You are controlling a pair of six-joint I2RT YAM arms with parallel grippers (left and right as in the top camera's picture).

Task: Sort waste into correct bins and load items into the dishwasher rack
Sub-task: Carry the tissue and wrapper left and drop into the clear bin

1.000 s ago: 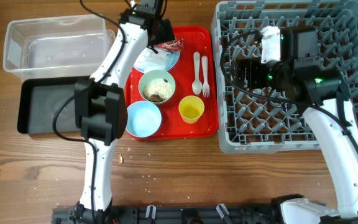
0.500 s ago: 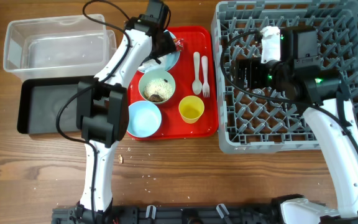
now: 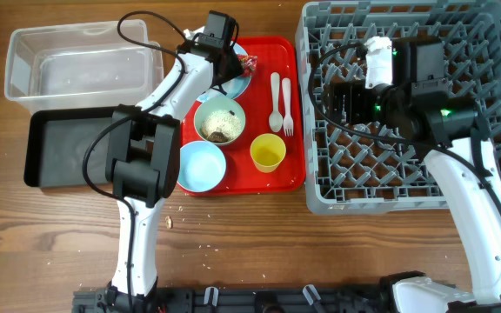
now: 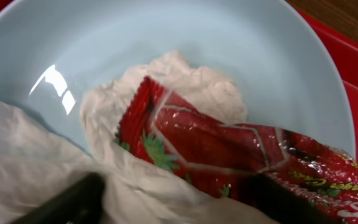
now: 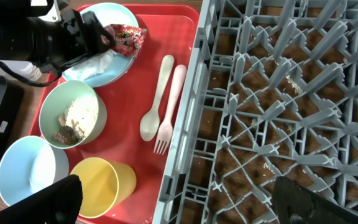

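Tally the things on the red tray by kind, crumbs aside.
Plate: 1
Bowls: 2
Cup: 1
Spoon: 1
Fork: 1
Napkin: 1
Wrapper: 1
Total: 8

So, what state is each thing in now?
clear box, empty.
black tray, empty.
dishwasher rack, no dishes seen inside.
plate, holds napkin and wrapper.
far bowl, upright, holds crumbs.
near bowl, upright, empty.
yellow cup, upright, empty.
left gripper, open, over the plate.
right gripper, open, empty.
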